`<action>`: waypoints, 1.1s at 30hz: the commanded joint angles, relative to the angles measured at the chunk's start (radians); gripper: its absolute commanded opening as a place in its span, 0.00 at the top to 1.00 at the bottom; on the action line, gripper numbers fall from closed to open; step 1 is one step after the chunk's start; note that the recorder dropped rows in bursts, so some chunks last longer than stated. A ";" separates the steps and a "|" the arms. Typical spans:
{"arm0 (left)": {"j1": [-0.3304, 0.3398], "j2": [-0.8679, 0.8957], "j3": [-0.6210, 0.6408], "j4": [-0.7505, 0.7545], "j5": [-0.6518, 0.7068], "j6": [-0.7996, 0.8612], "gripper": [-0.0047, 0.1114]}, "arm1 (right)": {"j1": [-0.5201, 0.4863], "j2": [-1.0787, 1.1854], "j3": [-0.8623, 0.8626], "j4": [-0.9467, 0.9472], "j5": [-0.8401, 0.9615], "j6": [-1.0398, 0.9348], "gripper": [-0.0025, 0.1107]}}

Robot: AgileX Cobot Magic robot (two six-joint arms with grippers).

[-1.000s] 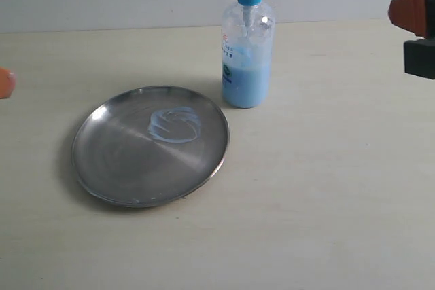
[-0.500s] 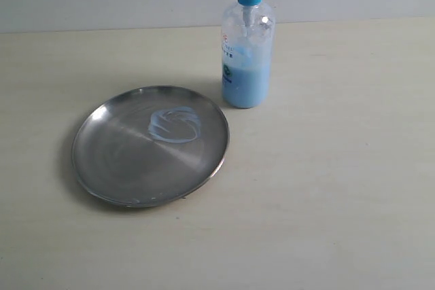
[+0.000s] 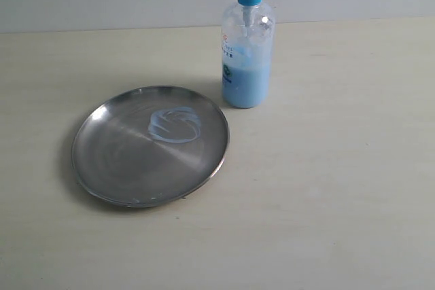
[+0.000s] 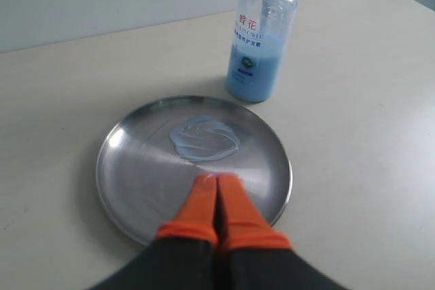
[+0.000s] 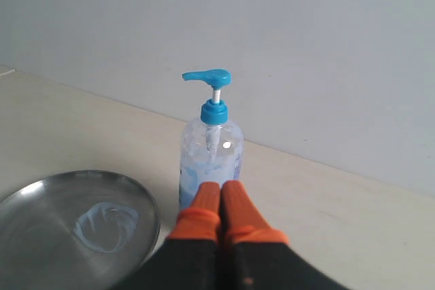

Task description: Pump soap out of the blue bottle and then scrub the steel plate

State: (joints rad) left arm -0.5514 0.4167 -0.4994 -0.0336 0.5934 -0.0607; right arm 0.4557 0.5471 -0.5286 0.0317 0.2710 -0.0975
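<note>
Backdrop: pale wall, beige table (image 3: 326, 188), nothing else about.
Plate (image 3: 122, 168): lower left of the exterior frame, flat on the table.
Soap (image 3: 175, 124): whitish-blue smear, swirled, just above plate centre.
Bottle (image 3: 247, 52): upright, upper middle, just beside the plate's upper-right rim, pump up.
Left gripper (image 4: 216, 180): orange fingers pressed together, holding nothing, tips high above the table, short of the plate, pointing toward it; out of the exterior frame.
Right gripper (image 5: 220, 187): closed too, empty, facing the bottle.
Step, by the look: pumping done, smear already worked; scrub likely finished or nearly so.
To do it well: keep tips flat, circle outward from the smear, steady the rim against sliding.
</note>
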 commanded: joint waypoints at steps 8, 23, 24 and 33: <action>0.000 -0.008 0.005 0.005 -0.008 0.001 0.96 | -0.002 -0.004 0.004 -0.004 -0.012 -0.005 0.98; 0.000 -0.008 0.007 0.005 -0.001 0.001 0.96 | -0.002 -0.004 0.004 -0.004 -0.012 -0.007 0.98; 0.000 -0.008 0.007 0.005 -0.001 0.001 0.96 | -0.002 -0.004 0.004 -0.004 -0.012 -0.007 0.98; 0.036 -0.063 0.007 0.006 -0.003 0.001 0.96 | -0.002 -0.004 0.004 -0.004 -0.012 -0.005 0.98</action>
State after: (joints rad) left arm -0.5361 0.3829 -0.4974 -0.0336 0.5991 -0.0607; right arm 0.4557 0.5471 -0.5286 0.0317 0.2691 -0.0994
